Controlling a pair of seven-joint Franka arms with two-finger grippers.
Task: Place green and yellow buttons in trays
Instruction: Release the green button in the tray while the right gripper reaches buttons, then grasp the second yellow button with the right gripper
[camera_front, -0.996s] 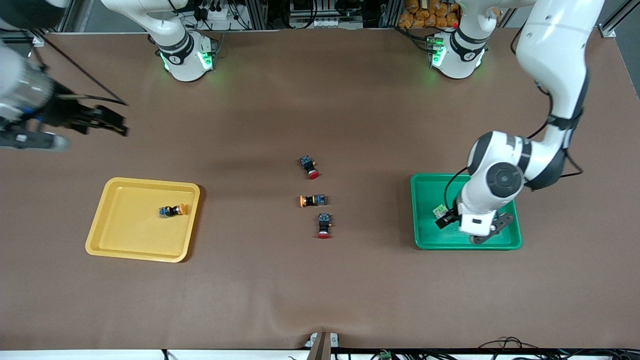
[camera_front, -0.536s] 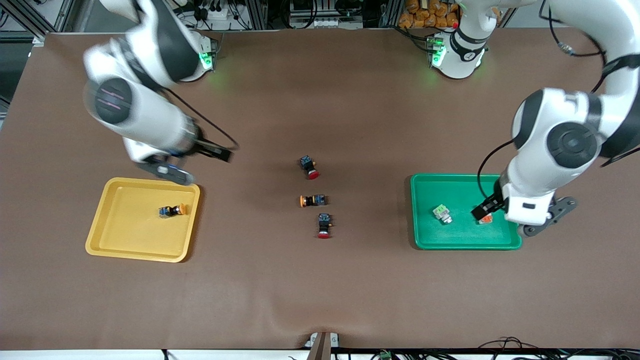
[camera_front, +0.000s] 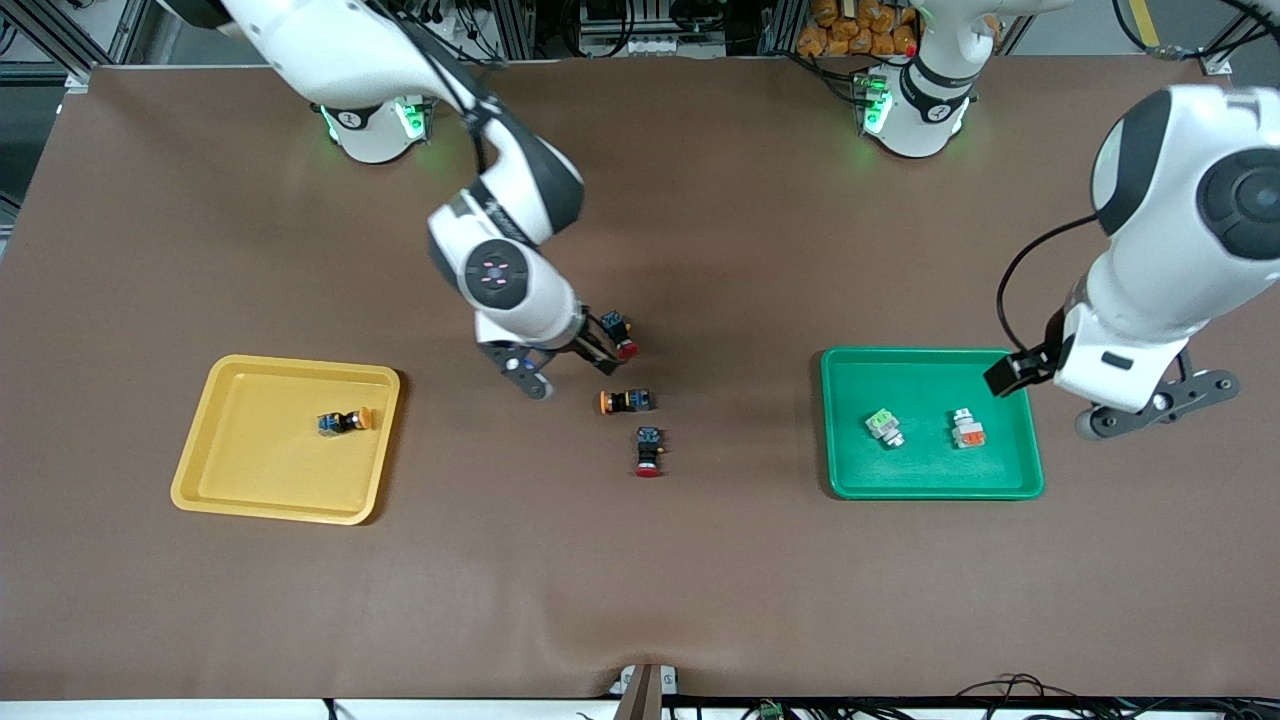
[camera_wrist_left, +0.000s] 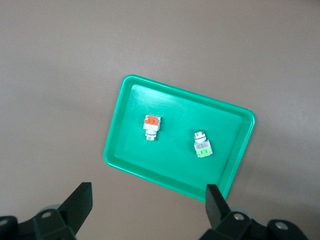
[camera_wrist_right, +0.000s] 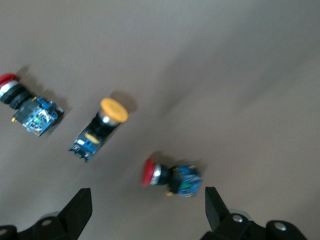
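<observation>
Brown matting covers the whole surface (camera_front: 640, 580), and we see both arms reaching out over it from their bases along the top of the front view.

Our right gripper (camera_front: 598, 352) hangs over the middle of the surface, above the cluster of loose buttons; in the right wrist view its jaws stand wide apart with nothing between them. Just under it lies a red-capped button (camera_front: 618, 335), and lower in the frame sits a second red-capped button (camera_front: 648, 450). Between those two lies the loose yellow-capped button (camera_front: 625, 401), on its side, apart from both neighbours. In the right wrist view it shows left of the centre (camera_wrist_right: 99, 129).

At the lower left of the front view lies the yellow tray (camera_front: 230, 480), and in it the other yellow-capped button (camera_front: 346, 420), on its side toward the tray's inner edge.

At the right of the front view lies the green tray (camera_front: 850, 470). In it rest the green-faced button (camera_front: 883, 425) and the orange-faced button (camera_front: 967, 429), well apart from each other. Our left gripper (camera_front: 1003, 378) hovers over the upper right corner of that tray; the left wrist view shows its jaws spread wide and empty, with the tray (camera_wrist_left: 125, 155) and both square buttons below them.
</observation>
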